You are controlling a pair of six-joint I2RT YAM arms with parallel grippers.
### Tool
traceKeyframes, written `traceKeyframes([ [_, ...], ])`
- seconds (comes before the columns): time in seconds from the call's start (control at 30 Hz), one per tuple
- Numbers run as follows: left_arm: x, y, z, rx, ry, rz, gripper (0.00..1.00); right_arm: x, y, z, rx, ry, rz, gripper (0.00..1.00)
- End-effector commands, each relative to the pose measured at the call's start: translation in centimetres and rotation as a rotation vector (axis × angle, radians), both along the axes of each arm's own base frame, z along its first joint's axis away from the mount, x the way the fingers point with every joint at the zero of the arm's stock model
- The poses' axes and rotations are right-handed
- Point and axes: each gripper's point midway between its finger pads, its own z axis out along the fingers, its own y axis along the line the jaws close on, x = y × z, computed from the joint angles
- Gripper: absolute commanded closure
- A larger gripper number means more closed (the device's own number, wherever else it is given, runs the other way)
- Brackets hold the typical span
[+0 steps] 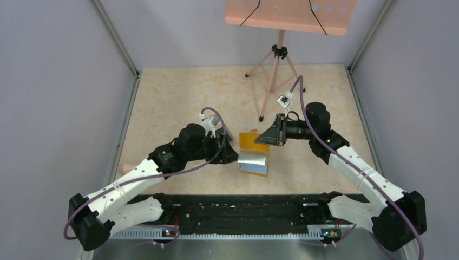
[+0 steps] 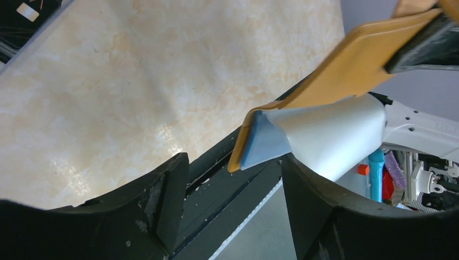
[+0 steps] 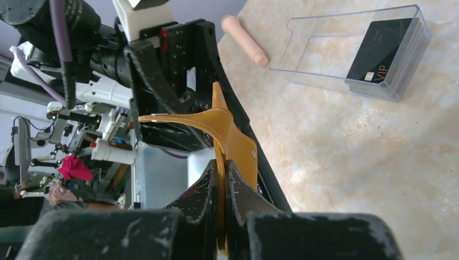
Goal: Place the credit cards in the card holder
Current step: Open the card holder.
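Note:
The orange-tan card holder (image 1: pixel 250 140) hangs open above the table, its blue-grey inner pockets (image 1: pixel 254 162) facing up. My right gripper (image 1: pixel 272 135) is shut on its orange flap, seen clamped between the fingers in the right wrist view (image 3: pixel 222 168). My left gripper (image 1: pixel 231 155) is open at the holder's left edge. In the left wrist view the holder's corner (image 2: pixel 260 138) lies between the spread fingers (image 2: pixel 233 168), not gripped. The dark credit cards (image 3: pixel 379 50) stand in a clear plastic box (image 3: pixel 319 59) on the table, hidden in the top view.
A pink peg (image 3: pixel 244 39) lies beside the clear box and also shows by the left arm in the top view (image 1: pixel 127 169). A pink music stand on a tripod (image 1: pixel 276 70) stands at the back. Grey walls close both sides.

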Motion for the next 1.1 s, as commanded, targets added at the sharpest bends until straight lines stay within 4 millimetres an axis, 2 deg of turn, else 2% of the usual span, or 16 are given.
traceKeyframes([
  [0.0, 1.1, -0.4, 4.9, -0.125, -0.154, 0.021, 0.31, -0.4, -0.1, 1.0, 0.028, -0.055, 0.023, 1.0],
  [0.5, 3.0, -1.4, 4.7, -0.164, -0.185, 0.068, 0.3, -2.4, 0.1, 2.3, 0.133, 0.026, 0.086, 1.0],
  [0.7, 1.6, -2.9, 6.4, -0.307, -0.225, -0.04, 0.31, -2.5, 0.2, 2.9, 0.172, 0.067, 0.08, 1.0],
  [0.93, -0.3, -3.5, 7.1, -0.411, -0.237, -0.142, 0.34, -2.4, 0.4, 3.8, 0.225, 0.1, 0.079, 1.0],
  [1.07, -0.8, -3.6, 8.0, -0.472, -0.265, -0.158, 0.43, -2.4, 0.5, 4.0, 0.241, 0.117, 0.083, 1.0],
])
